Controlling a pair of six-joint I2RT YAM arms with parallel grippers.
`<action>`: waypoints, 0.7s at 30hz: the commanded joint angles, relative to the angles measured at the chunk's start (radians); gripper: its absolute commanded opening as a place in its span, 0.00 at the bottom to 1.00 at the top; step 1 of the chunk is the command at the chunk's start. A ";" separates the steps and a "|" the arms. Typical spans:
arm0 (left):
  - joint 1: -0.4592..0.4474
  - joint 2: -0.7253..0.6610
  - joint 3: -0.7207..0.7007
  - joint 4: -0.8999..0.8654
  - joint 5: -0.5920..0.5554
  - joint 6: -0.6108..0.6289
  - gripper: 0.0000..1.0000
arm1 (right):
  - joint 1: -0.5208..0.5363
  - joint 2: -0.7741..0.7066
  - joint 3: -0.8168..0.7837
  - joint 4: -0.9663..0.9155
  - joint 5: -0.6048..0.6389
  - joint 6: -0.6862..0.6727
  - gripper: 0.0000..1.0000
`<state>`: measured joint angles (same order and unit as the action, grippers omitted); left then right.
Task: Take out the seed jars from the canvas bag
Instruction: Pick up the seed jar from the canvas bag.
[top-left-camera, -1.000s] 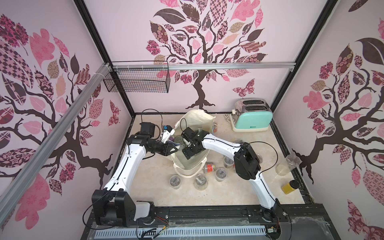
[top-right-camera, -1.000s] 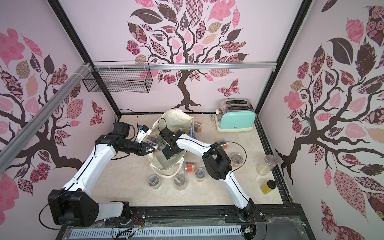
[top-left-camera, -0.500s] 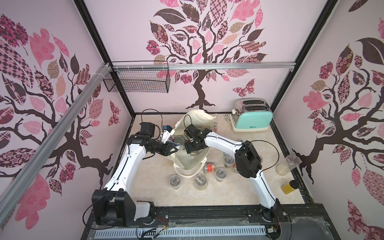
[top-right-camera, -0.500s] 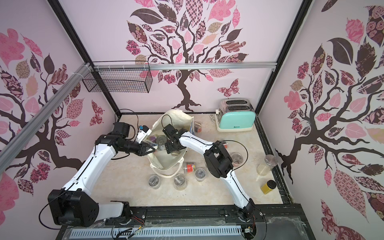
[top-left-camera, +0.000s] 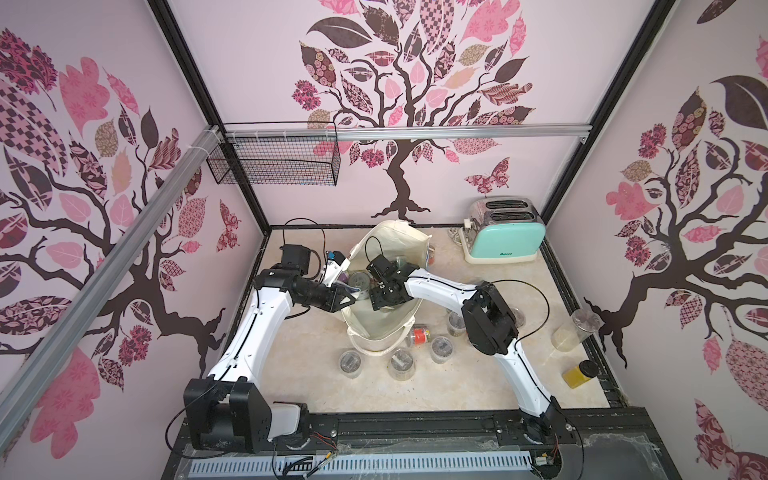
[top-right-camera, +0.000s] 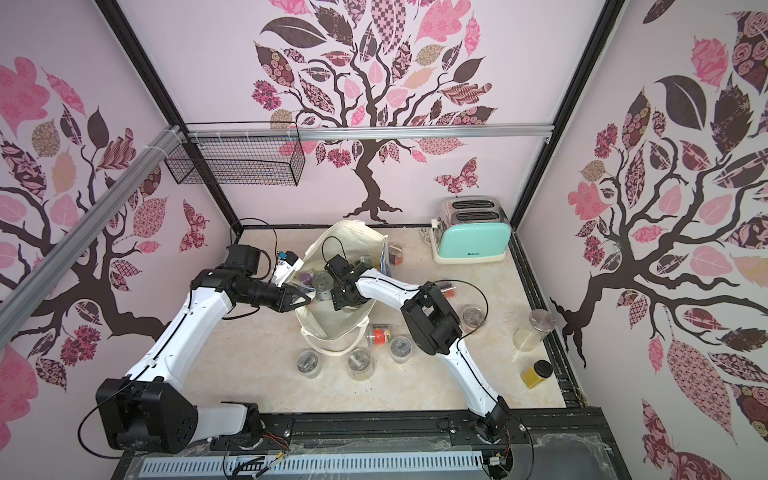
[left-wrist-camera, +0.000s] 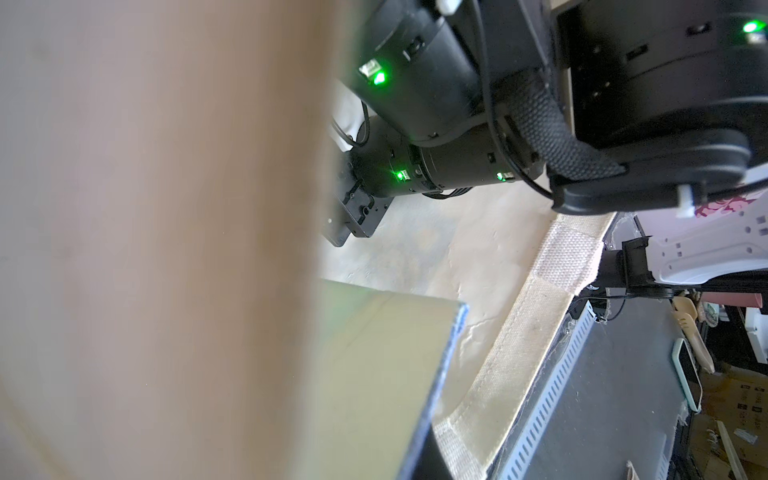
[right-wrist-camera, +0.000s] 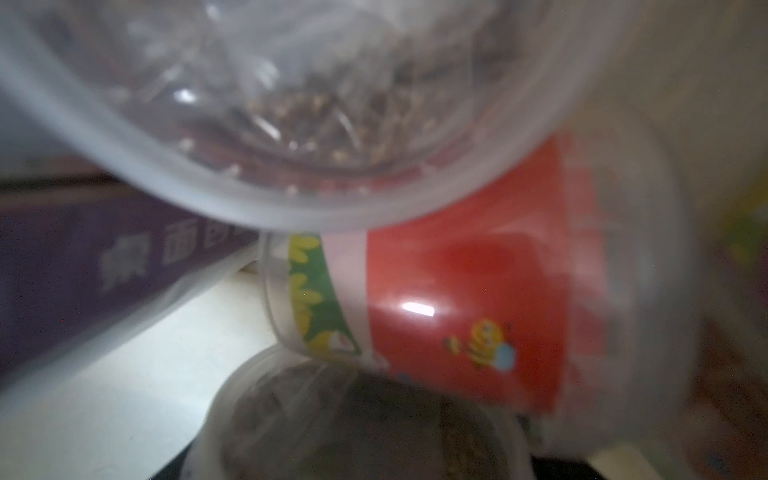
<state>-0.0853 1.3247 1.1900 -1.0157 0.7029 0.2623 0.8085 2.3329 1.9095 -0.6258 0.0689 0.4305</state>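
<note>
1. Beige tabletop (top-left-camera: 478, 386); canvas bag (top-left-camera: 399, 241) stands open mid-frame in both top views.
2. Bag's left rim: left gripper (top-left-camera: 350, 297) clamped on it.
3. Inside bag: right gripper (top-left-camera: 383, 300) among seed jars (top-left-camera: 360, 280), jaws open, whether closing can't tell.
4. More jars on tabletop, lower centre.

Robot lab booth: decal walls (top-left-camera: 399, 104), aluminium rail (top-left-camera: 415, 132), toaster (top-left-camera: 505, 239) on worktop.

I am viewing the workcell from above. My left gripper (top-left-camera: 348, 297) is pinching the left rim of the cream canvas bag (top-left-camera: 376, 326), while my right gripper (top-left-camera: 383, 300) is pointing down inside its open mouth (its tips hidden). Several seed jars (top-left-camera: 401, 362) are sitting on the table (top-left-camera: 457, 388) just in front of the bag.
</note>
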 joint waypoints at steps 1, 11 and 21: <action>-0.008 -0.001 0.012 -0.006 0.021 0.017 0.00 | -0.004 -0.070 -0.081 0.102 -0.009 0.017 0.71; -0.009 -0.005 0.028 -0.021 0.008 0.014 0.00 | -0.006 -0.263 -0.259 0.291 -0.023 -0.007 0.65; -0.008 0.005 0.120 -0.061 -0.077 0.035 0.00 | -0.006 -0.494 -0.439 0.526 -0.095 -0.079 0.64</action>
<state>-0.0860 1.3247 1.2709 -1.0531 0.6437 0.2718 0.8082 1.9411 1.4769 -0.1825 -0.0013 0.3912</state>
